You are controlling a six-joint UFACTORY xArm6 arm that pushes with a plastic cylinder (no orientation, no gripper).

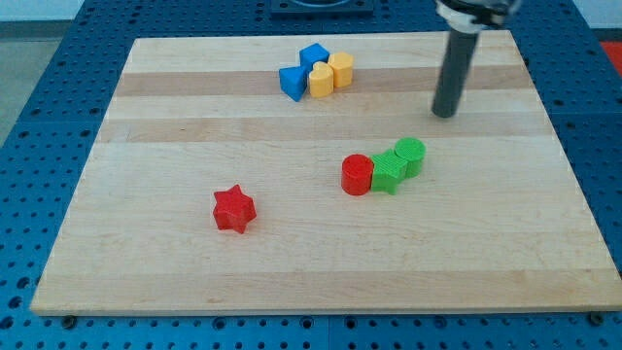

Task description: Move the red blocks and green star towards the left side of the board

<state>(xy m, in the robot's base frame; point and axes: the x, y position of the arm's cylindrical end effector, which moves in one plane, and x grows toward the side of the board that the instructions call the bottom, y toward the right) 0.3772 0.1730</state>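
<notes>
A single camera looks down at a wooden board (194, 272) on a blue perforated table. My tip (444, 114) rests on the board toward the view's upper right; it is a bare rod with no jaws, so it grasps nothing and touches no block. Below and to its left, apart from it, three blocks sit touching in a slanted row: a red cylinder (358, 175) at the view's left end, the green star (389, 172) in the middle, a green cylinder (410, 156) at the right end. The red star (233, 209) lies alone, further left and lower. Near the top centre, two blue blocks (301, 72) and two yellow blocks (330, 74) cluster together. Likely risk: pushing the row from its right end would drag the unwanted green cylinder leftward too, or an off-centre push could scatter the row.
</notes>
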